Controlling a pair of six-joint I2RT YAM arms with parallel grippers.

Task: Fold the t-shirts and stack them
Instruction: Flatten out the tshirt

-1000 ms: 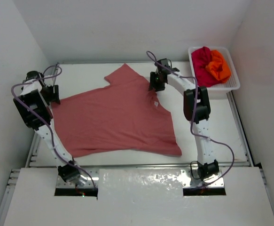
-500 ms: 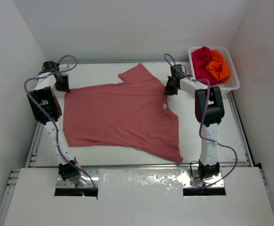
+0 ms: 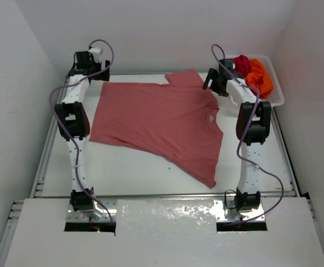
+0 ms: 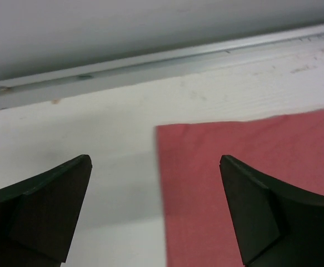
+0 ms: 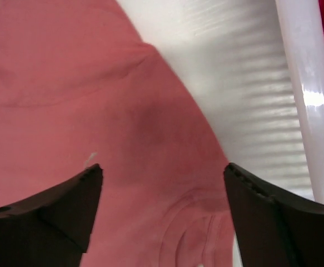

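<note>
The salmon-pink t-shirt (image 3: 162,119) lies spread open and nearly flat on the table (image 3: 128,167), filling the middle of the overhead view. Its neck opening faces the right of the frame, one sleeve points to the top centre, and another corner trails down toward the lower right. The orange t-shirt (image 3: 260,78) and the crimson t-shirt (image 3: 241,64) sit bunched together, touching, inside the white basket (image 3: 277,100) at the upper right, well clear of the pink one.

My left gripper (image 3: 102,75) is at the upper left of the overhead view, over the shirt's far-left corner. In the left wrist view that square corner lies flat on the white surface beneath the gap. My two dark fingers (image 4: 45,217) are spread wide to either side and hold nothing. A metal rail (image 4: 150,64) runs across the top of that view, beyond the cloth.

My right gripper (image 3: 213,83) hangs at the upper right of the shirt, between the top sleeve and the basket. In the right wrist view its jaws are also wide apart with nothing between them. Pink cloth and the ribbed neck seam show below, and the basket's wall runs down the right edge. Those fingertips hover just above the fabric.
</note>
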